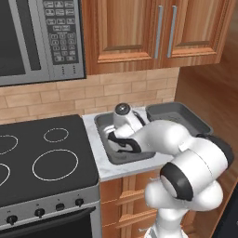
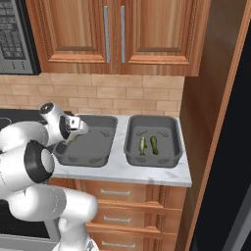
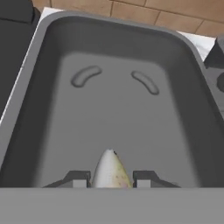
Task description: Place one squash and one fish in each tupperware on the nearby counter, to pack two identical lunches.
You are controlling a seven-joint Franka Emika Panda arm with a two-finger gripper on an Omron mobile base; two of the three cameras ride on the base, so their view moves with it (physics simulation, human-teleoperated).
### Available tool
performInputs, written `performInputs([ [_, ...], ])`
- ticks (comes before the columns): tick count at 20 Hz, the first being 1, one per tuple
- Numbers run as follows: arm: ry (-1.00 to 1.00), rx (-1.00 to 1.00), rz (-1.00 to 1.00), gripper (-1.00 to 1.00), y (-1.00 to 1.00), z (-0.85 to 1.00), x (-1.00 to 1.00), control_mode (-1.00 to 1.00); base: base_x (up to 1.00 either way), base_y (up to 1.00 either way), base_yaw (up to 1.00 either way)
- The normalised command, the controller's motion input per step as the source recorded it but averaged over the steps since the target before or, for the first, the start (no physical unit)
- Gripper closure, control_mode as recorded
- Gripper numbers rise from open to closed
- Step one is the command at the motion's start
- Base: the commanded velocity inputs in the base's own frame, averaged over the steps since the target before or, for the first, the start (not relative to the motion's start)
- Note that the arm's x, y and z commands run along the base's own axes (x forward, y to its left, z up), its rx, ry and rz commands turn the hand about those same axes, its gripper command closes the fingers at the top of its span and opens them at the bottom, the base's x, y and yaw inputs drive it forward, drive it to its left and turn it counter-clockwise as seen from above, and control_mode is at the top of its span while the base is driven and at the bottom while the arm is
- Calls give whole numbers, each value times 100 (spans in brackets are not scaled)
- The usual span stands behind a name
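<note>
Dark stove top is seen at far left, then marble bench. Left tupperware is empty; the end effector is hung over it, clenched on the pale fish, nose pointed into the tray, presumably so it can be dropped clear of the rim. Right tupperware is already packed: greenish fish and squash laid side by side, just apart. Judged: this tray's fish is next, its squash not yet placed; whereabouts of second squash cannot be told.
</note>
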Motion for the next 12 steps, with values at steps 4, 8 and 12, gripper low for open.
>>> performInputs([
  [4, 0, 0, 0, 100, 9, -32, 46, -100, 0, 0, 0],
  [8, 0, 0, 0, -100, 4, -26, 48, -100, 0, 0, 0],
  [12, 1, 0, 0, -100, 1, -14, 41, -100, 0, 0, 0],
])
